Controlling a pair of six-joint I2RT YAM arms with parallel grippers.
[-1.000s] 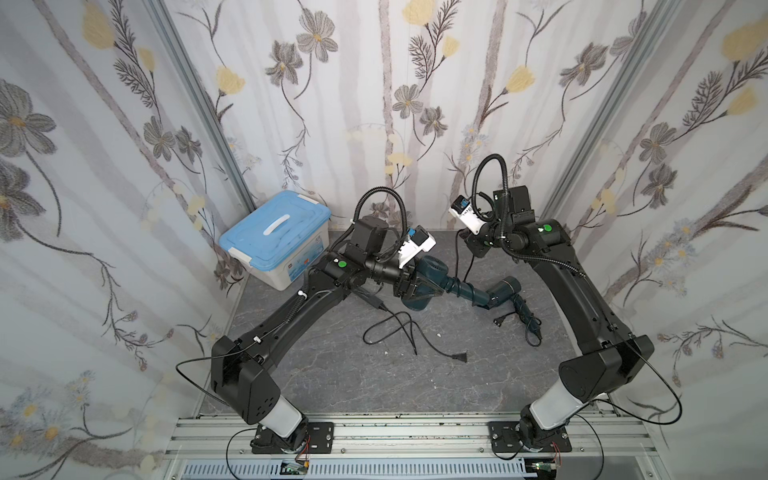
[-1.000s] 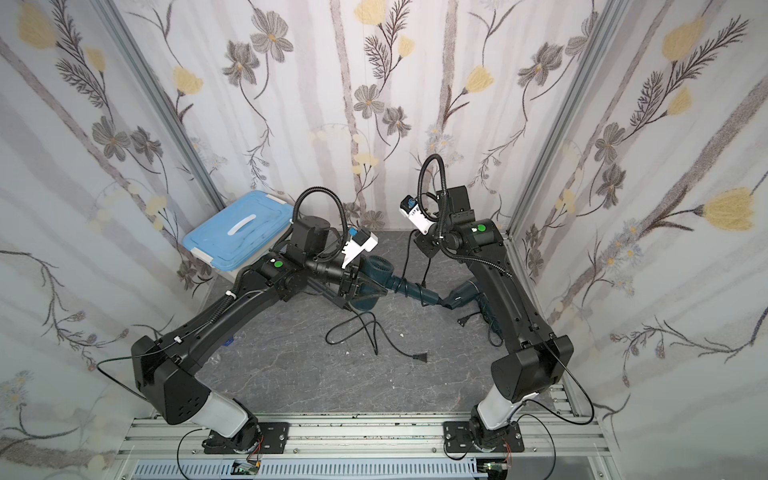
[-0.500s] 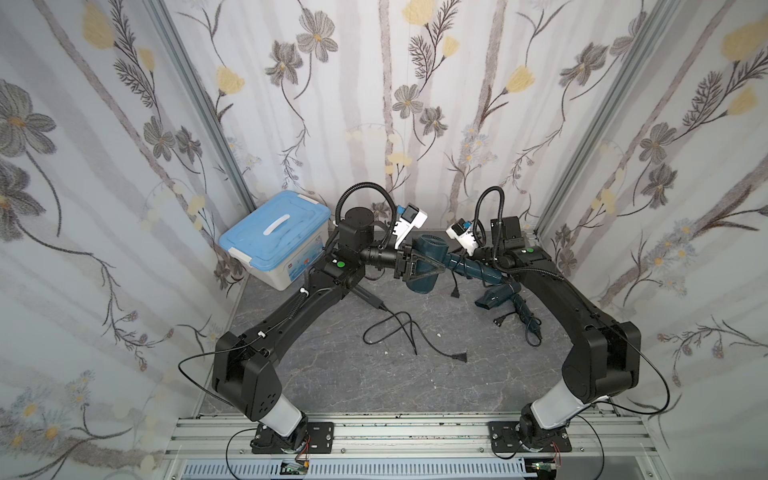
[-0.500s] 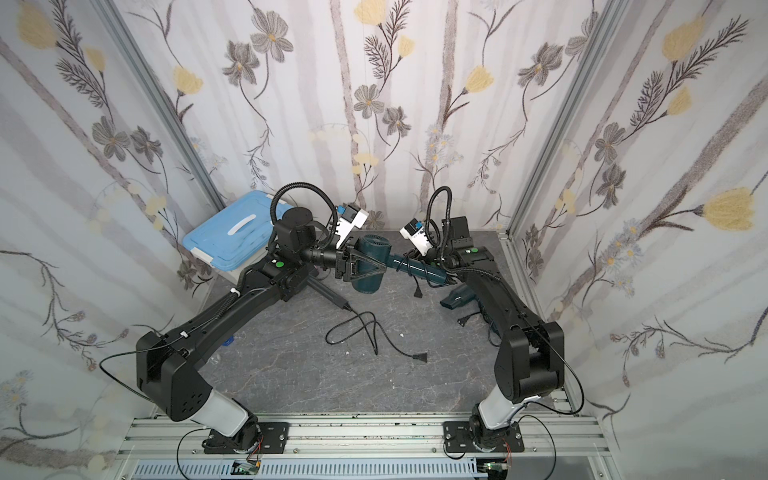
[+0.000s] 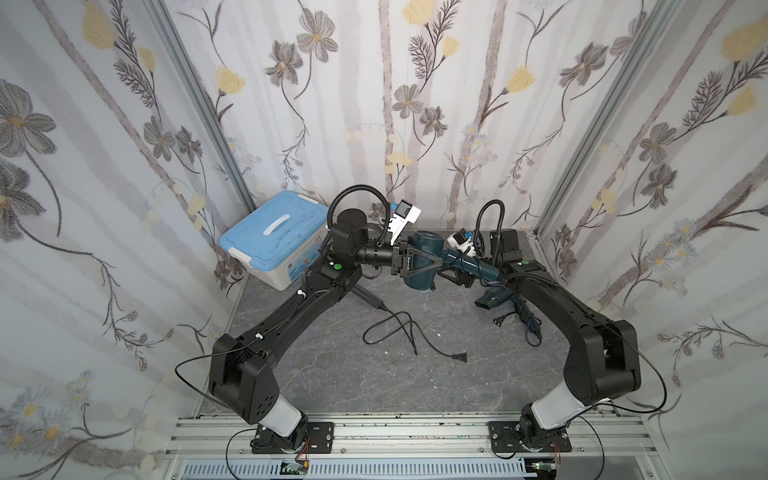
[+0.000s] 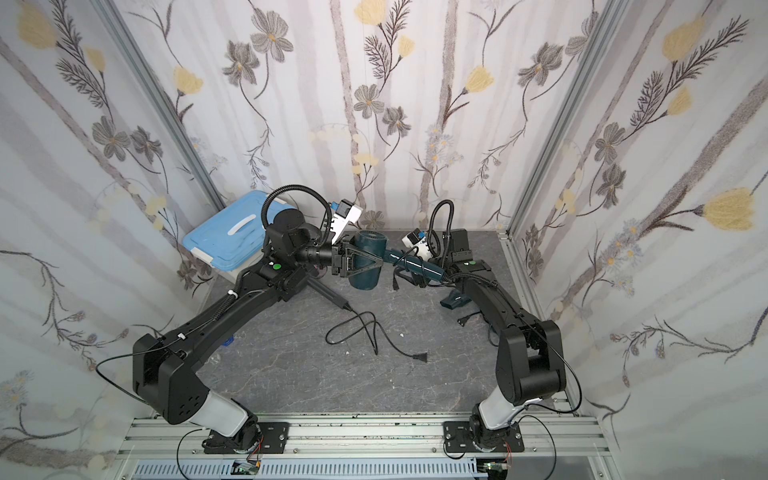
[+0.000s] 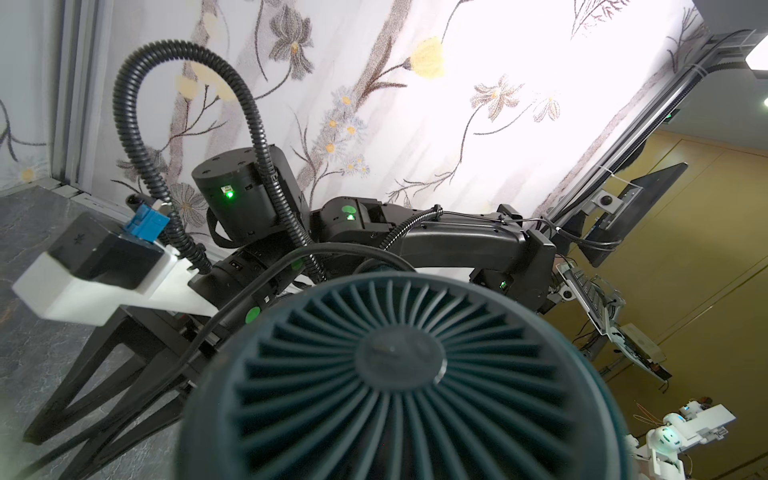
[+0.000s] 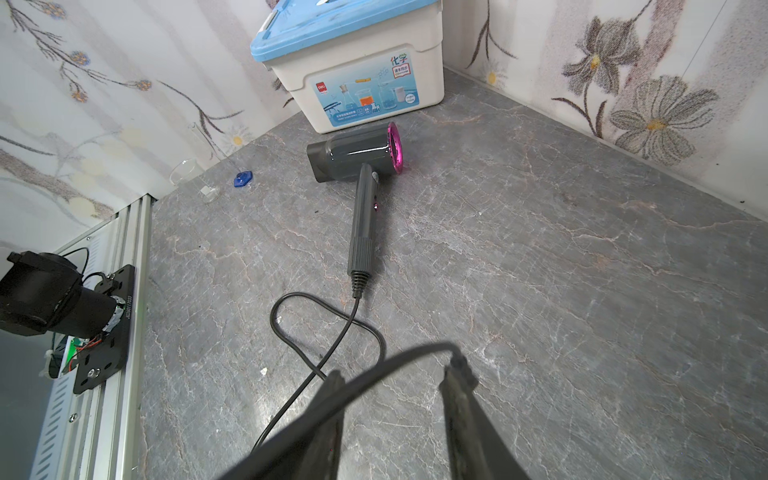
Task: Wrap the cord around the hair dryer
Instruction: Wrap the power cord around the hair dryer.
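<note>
Hair dryer (image 5: 419,281) held above the tabletop's (image 5: 374,382) back edge
Its barrel is clamped tight by the left gripper (image 5: 432,261); the cord (image 8: 432,345) is draped across the half-open right gripper (image 8: 397,374).

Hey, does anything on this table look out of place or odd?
The grey hair dryer lies with its cord sprawled in loose loops across the table, unwrapped. Glass labware by the wall looks out of place here.

Storage box (image 8: 357,70), far left corner, front sticker (image 8: 368,97):
- Large characters: 化学
- Red badge: deli
- Smaller print: too small to read
</note>
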